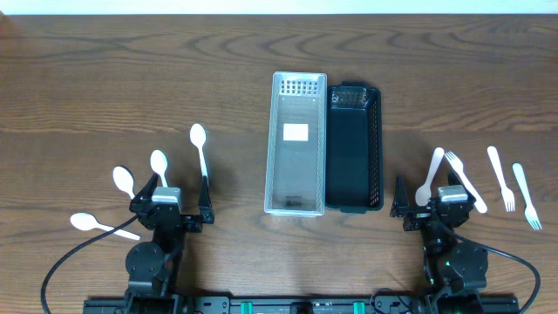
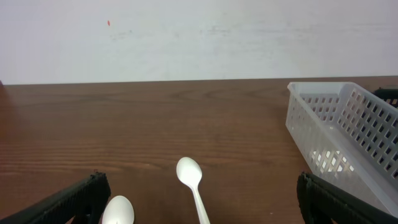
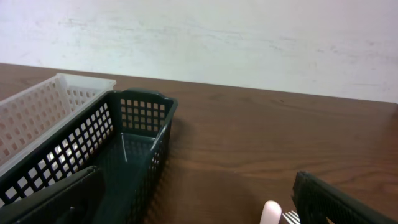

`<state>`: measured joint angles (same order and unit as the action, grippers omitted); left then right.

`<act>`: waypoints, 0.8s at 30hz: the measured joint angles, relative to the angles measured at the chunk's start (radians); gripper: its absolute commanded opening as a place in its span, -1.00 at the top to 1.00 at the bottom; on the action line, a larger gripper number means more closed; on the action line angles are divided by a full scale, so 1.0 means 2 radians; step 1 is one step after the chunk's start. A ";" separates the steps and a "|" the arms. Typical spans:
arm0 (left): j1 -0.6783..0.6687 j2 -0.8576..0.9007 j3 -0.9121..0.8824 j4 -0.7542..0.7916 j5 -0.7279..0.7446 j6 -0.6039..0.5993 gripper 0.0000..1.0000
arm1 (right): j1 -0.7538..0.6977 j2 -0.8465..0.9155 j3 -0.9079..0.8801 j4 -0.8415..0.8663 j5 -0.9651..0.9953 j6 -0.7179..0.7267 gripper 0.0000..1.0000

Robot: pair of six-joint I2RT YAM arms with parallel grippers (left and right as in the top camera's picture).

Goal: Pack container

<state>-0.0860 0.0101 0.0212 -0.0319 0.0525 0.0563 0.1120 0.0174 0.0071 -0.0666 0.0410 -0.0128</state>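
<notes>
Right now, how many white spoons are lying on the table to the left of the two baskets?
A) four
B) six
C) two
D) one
A: the overhead view shows four white spoons spread on the wood left of the white basket.

I see a dark brown wood-grain table (image 1: 105,87) filling the overhead view, with curved grain rings toward its far edge. Beyond that far edge I get a thin pale strip (image 1: 261,5). From both wrist views a white wall (image 2: 249,37) stands right behind the table's far edge, scuffed with faint grey streaks. There's a small red speck (image 2: 108,23) on the wall, above the table. A black rail (image 1: 296,305) with green spots runs along the table's near edge.
</notes>
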 measured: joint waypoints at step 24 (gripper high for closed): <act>-0.023 0.000 0.000 0.000 0.000 0.000 -0.96 | 0.000 0.000 0.000 0.000 0.000 0.000 -0.99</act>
<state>-0.1329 0.0101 0.0212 -0.0319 0.0525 0.0563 0.1120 0.0174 0.0071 -0.0666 0.0406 -0.0128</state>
